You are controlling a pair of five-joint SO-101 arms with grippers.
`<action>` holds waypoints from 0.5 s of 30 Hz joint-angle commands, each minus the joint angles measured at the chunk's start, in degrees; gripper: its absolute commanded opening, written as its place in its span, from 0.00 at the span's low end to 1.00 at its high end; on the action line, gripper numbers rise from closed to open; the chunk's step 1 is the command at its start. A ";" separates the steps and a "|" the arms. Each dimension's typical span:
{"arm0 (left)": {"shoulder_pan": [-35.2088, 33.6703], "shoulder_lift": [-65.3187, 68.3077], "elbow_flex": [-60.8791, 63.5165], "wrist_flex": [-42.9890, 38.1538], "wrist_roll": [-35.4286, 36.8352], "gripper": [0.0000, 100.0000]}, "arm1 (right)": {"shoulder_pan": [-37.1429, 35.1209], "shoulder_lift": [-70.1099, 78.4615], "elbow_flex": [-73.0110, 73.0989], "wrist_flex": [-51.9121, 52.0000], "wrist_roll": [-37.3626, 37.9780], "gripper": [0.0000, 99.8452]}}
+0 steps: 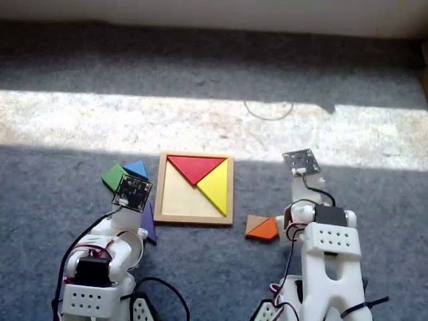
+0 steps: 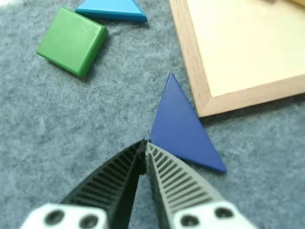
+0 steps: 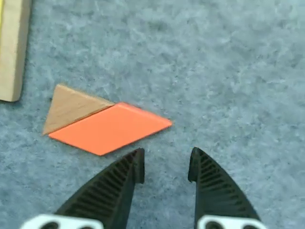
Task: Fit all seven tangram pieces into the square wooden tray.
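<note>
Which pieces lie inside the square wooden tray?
A red triangle and a yellow triangle, touching, in the far right part of the tray. Its remaining floor is bare and uncovered.

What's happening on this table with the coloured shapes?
Two robot arms are at a tangram puzzle. The red triangle and yellow triangle lie in the wooden tray. The left arm's jaws, shut, sit against the dark blue triangle; the right arm's jaws, open, hover by the orange parallelogram. The green square, light blue triangle and tan triangle lie outside the tray.
</note>
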 commanded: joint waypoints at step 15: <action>-16.84 -1.45 -26.59 -6.68 -14.51 0.05 | 7.60 -1.45 10.51 -10.77 -0.26 0.07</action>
